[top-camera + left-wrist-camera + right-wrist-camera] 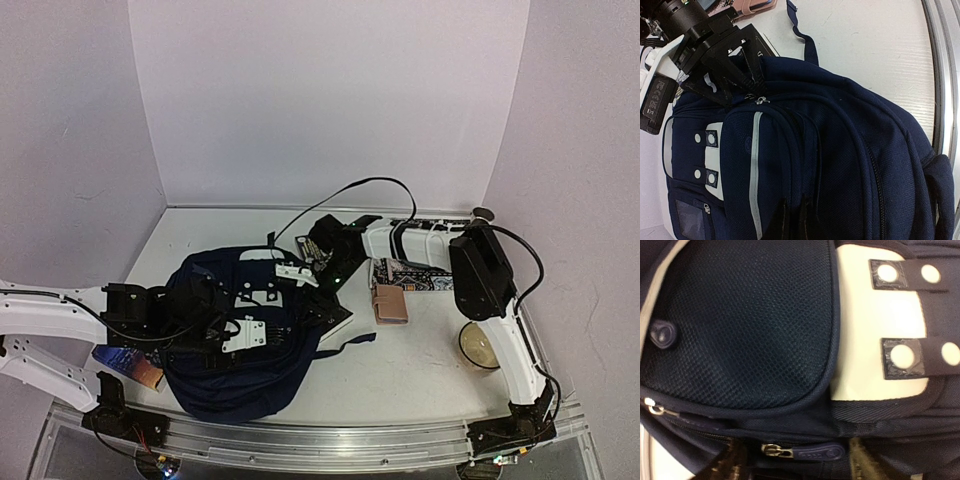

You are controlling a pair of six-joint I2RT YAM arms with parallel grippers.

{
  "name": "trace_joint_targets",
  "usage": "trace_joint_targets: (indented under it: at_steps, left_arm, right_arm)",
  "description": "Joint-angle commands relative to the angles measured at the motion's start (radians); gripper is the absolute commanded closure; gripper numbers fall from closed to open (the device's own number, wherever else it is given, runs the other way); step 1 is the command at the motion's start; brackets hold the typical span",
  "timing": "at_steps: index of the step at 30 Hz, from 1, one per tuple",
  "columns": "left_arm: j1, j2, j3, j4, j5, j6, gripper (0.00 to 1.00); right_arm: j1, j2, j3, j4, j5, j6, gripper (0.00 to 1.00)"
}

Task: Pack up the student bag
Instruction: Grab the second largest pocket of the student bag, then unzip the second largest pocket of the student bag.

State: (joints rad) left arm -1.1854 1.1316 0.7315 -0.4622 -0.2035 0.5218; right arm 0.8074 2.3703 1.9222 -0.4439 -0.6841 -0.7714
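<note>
Navy mesh of the large dark navy fabric student bag (740, 330) with white stripe trim fills my right wrist view. Its small navy rubber zipper pull (807, 453) sits between the spread fingers of my right gripper (797, 447). The pull's long axis runs from one finger toward the other (along the zip track), so I judge a wrist turn may help. My left gripper (793, 220) rests on the bag's other end, grip unclear. The bag lies on the white table (420, 370), left of centre.

Pale, evenly lit walls (330, 100) enclose a white tabletop (420, 375) with an aluminium rail (330, 440) in front.
</note>
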Motion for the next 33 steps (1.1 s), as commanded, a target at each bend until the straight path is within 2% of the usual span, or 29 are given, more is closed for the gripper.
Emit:
trace_joint_targets:
  at_steps: [1, 7, 12, 21, 28, 33]
  left_arm:
    - [0.008, -0.019, 0.051, 0.015, -0.026, 0.011, 1.0]
    - [0.007, -0.025, 0.045, 0.008, -0.047, 0.004, 1.0]
    - [0.008, -0.012, 0.048, -0.002, -0.079, -0.02, 1.0]
    - [0.008, 0.023, 0.067, -0.003, -0.114, -0.08, 1.0]
    - [0.01, 0.046, 0.09, 0.027, -0.183, -0.17, 1.0]
    - [0.015, 0.096, 0.13, 0.028, -0.272, -0.318, 1.0]
  right_arm:
    - [0.008, 0.006, 0.005, -0.117, -0.041, -0.019, 0.48]
    - [0.008, -0.053, -0.047, -0.121, -0.049, -0.014, 0.81]
    - [0.008, -0.117, -0.093, -0.118, -0.039, 0.005, 0.99]
    - [0.013, -0.235, -0.211, -0.105, -0.05, 0.061, 1.0]
    - [0.038, -0.281, -0.317, 0.007, -0.006, 0.181, 1.0]
    - [0.082, -0.428, -0.451, 0.16, 0.043, 0.3, 1.0]
